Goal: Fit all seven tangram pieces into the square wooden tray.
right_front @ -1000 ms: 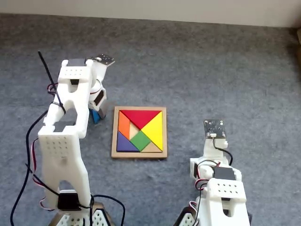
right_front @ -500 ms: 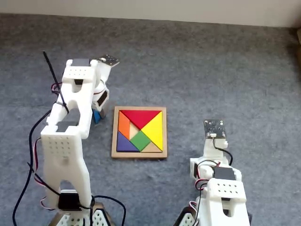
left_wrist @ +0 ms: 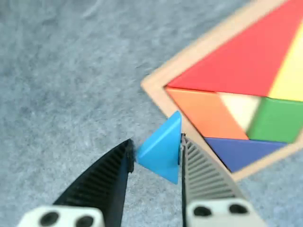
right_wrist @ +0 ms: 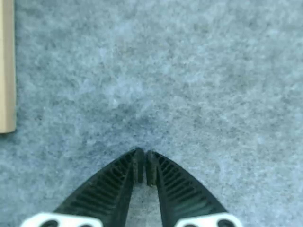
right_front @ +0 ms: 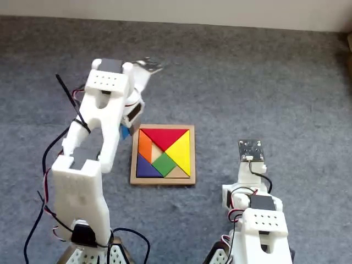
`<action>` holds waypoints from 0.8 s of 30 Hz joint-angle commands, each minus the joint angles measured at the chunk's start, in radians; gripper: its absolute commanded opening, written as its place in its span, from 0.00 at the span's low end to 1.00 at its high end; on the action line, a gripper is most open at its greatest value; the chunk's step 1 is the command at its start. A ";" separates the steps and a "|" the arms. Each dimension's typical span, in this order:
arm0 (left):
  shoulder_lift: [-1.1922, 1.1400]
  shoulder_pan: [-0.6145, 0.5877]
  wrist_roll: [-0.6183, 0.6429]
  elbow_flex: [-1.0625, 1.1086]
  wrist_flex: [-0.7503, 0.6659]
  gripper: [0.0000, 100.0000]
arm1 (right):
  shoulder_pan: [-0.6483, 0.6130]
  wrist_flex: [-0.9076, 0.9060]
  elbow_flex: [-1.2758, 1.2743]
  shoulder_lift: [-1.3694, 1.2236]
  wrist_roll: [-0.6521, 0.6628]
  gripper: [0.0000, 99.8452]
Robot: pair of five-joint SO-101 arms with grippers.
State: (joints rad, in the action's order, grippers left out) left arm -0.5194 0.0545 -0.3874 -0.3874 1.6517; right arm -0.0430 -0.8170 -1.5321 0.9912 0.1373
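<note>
R arm (right_front: 257, 220): white, is sitting folded at the near R side, well apart from the tray.
R gripper (right_wrist: 144, 165): is hanging over the carpet w/ black ribbed jaws drawn nearly together, tips almost touching.
Tray (right_front: 163, 182): square, light wood, raised rim. It's lying flat on the carpet btwn the two arms, closer to the L arm.
Dark blue triangle (right_front: 144, 166): is lying in the tray's near-L corner.
Green square (right_front: 164, 163): is sitting on its point, near the middle of the near side.
Pale tan patches (right_front: 177, 172): one at the near-R corner, one at the centre; can't tell whether they're pieces or bare tray floor.
Orange parallelogram (right_front: 144, 147): is running along the L side.
Yellow triangle (right_front: 181, 154): big, is filling the R side.
Red triangle (right_front: 163, 135): big, is filling the far side, point toward centre.
L arm (right_front: 91, 143): is stretching out along the tray's L side.
L gripper (left_wrist: 156, 146): is clamping the blue triangle.
Blue triangle (left_wrist: 163, 142): small, light blue, glossy, held flat btwn the ribbed jaws, just beside the tray's far-L corner. Its tip is overlapping the rim in the L wrist view; can't tell if touching.
Carpet (right_front: 264, 82): grey, is covering the whole work area.
Wall strip (right_front: 220, 11): pale, is running along the far edge.
</note>
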 commanded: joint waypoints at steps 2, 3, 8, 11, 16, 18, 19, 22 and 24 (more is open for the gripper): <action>0.090 0.111 -0.180 -0.010 0.051 0.04 | 0.004 0.033 -0.018 0.001 0.011 0.04; 0.090 0.122 -0.216 -0.010 0.049 0.04 | 0.004 0.033 -0.018 0.001 0.011 0.04; 0.088 0.166 -0.416 -0.010 0.044 0.04 | 0.004 0.033 -0.018 0.001 0.011 0.04; 0.088 0.185 -0.523 -0.008 0.044 0.04 | 0.004 0.033 -0.018 0.001 0.011 0.04; 0.087 0.222 -0.729 0.030 0.044 0.04 | 0.004 0.033 -0.018 0.001 0.011 0.04; 0.087 0.246 -0.786 0.070 0.044 0.07 | 0.004 0.033 -0.018 0.001 0.011 0.04; 0.087 0.254 -0.801 0.093 0.044 0.10 | 0.004 0.033 -0.018 0.001 0.011 0.04; 0.087 0.265 -0.815 0.154 -0.008 0.17 | 0.004 0.033 -0.018 0.001 0.011 0.04; 0.087 0.254 -0.801 0.171 -0.072 0.22 | 0.004 0.033 -0.018 0.001 0.011 0.04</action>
State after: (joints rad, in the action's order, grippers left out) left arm -0.4918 0.3030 -1.1822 -0.2371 1.6701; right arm -0.0430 -0.8170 -1.5321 0.9912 0.1373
